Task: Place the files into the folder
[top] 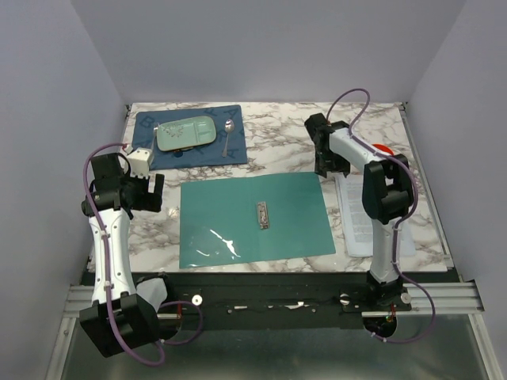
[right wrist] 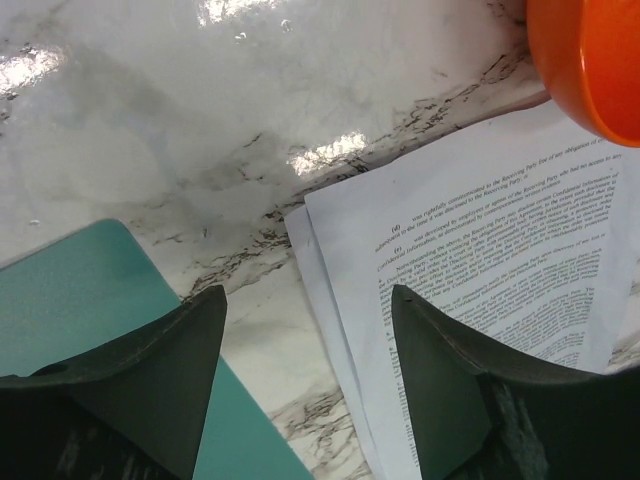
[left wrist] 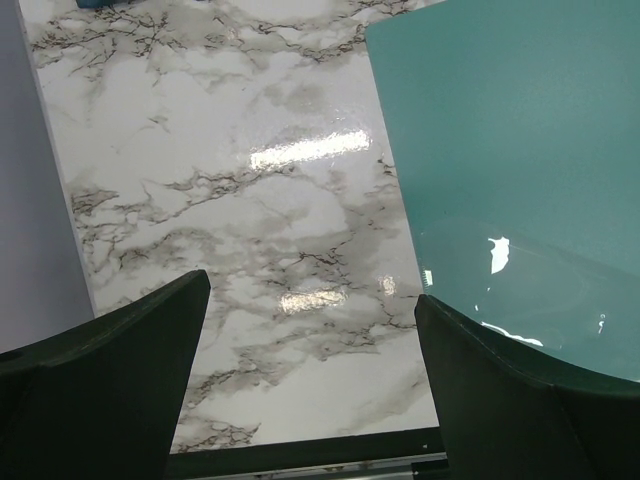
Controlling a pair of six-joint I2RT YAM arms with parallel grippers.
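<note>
Marble-patterned counter (top: 285, 131) fills both wrist views, glossy under the lights, with pale walls around it. On my screen the right gripper (right wrist: 305, 335) hangs released above bare marble, jaws apart and nothing between them. Just off one finger lie the files (right wrist: 480, 260), at least two printed sheets stacked slightly askew, and under the other finger sits a corner of the folder (right wrist: 70, 290). Beyond the sheets' far corner is an orange object (right wrist: 590, 60); I cannot tell whether it rests on the paper. The left gripper (left wrist: 310, 330) is spread wide and empty too, with the folder's edge and its clear pocket (left wrist: 530, 290) beside one finger. From above, the folder lies open flat between the arms, its metal clip (top: 262, 214) at the spine. My worry is the pinch: thin sheets flat on a slick surface may skid away or buckle, or only the top one may lift because the stack is offset. If the orange object pins that corner, pulling could tear or fan the pages. A dragged sheet might also catch the folder's edge.
</note>
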